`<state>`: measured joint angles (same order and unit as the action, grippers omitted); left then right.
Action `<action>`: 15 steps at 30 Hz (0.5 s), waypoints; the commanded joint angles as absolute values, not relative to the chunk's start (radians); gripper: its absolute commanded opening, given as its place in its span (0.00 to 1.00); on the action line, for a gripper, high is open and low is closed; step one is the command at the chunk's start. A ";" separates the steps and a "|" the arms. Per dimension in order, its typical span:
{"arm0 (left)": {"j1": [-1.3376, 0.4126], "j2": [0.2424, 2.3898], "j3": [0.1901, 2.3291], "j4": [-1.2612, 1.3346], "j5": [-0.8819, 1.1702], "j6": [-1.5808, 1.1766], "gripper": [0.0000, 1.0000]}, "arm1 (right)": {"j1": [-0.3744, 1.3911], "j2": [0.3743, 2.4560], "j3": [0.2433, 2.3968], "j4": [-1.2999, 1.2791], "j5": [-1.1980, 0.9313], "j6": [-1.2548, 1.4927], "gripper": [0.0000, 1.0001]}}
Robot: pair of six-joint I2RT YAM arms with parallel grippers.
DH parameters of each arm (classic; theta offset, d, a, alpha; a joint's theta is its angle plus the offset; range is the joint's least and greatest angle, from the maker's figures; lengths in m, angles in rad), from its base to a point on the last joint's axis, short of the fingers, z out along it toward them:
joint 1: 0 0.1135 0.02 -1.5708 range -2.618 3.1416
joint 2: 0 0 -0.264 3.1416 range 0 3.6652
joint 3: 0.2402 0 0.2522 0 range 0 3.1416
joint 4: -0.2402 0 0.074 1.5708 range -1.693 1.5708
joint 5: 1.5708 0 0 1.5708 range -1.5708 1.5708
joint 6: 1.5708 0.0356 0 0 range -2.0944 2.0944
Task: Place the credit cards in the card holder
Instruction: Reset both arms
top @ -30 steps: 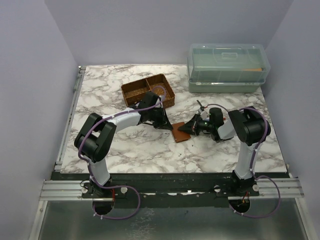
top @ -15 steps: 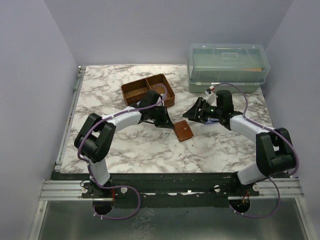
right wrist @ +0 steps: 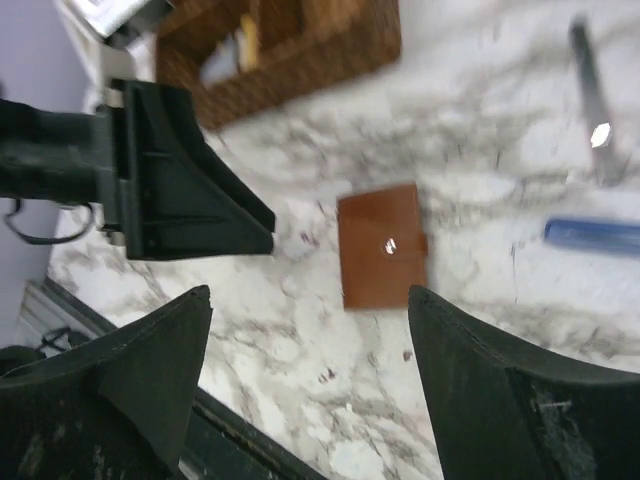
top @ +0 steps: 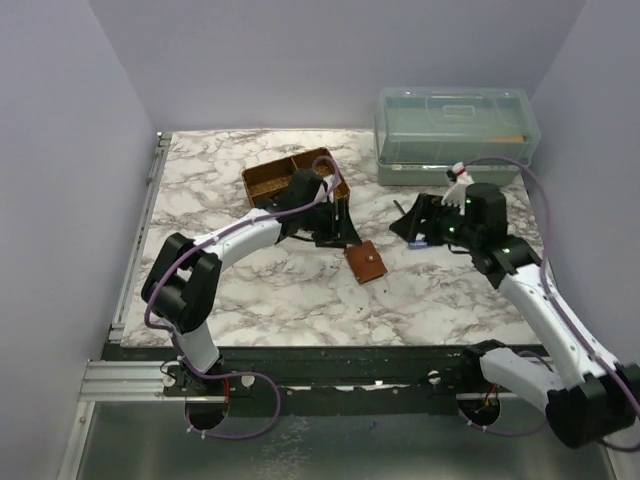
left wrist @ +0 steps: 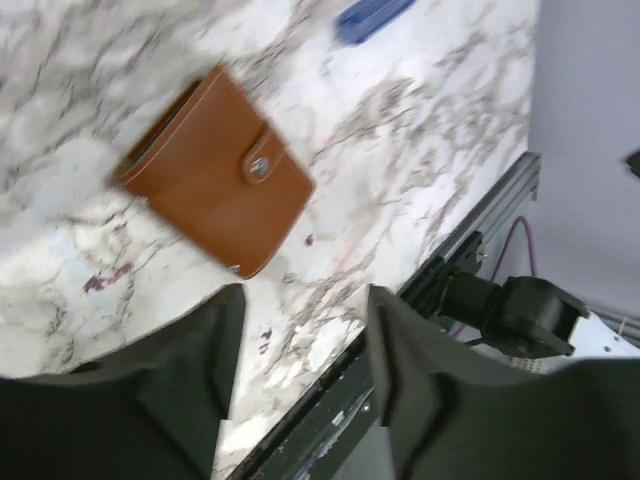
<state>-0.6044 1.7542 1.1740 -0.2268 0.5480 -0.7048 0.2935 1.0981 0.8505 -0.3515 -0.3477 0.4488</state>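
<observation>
The card holder (top: 366, 264) lies shut and snapped flat on the marble table, brown with a small metal snap; it also shows in the left wrist view (left wrist: 215, 180) and the right wrist view (right wrist: 383, 245). My left gripper (top: 335, 222) hangs just up-left of it, open and empty (left wrist: 305, 295). To the holder's right my right gripper (top: 415, 220) hovers above the table, wide open and empty (right wrist: 310, 295). One narrow blue object lies on the table right of the holder, also seen in the left wrist view (left wrist: 372, 15).
A brown divided basket tray (top: 295, 180) stands behind the left gripper. A clear lidded plastic box (top: 455, 130) sits at the back right. A thin dark stick-like tool (right wrist: 590, 100) lies beyond the blue object. The table's front rail (left wrist: 470, 250) runs close by.
Both grippers were shut at the card holder; the right one let go, opened and drew back up to the right. The left one then opened and lifted off. The holder lies flat, shut.
</observation>
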 commanded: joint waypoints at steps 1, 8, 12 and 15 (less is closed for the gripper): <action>-0.609 1.597 1.303 -0.203 0.508 -0.631 0.66 | 0.296 0.886 0.987 -0.471 -0.231 0.379 0.86; -0.617 1.410 1.382 -0.120 0.375 -0.548 0.97 | 0.296 0.718 1.217 -0.607 -0.097 0.307 1.00; -0.618 1.305 1.338 -0.010 0.313 -0.521 0.99 | 0.296 0.667 1.301 -0.635 -0.044 0.272 1.00; -0.618 1.242 1.317 0.063 0.212 -0.524 0.99 | 0.296 0.624 1.337 -0.633 -0.027 0.265 1.00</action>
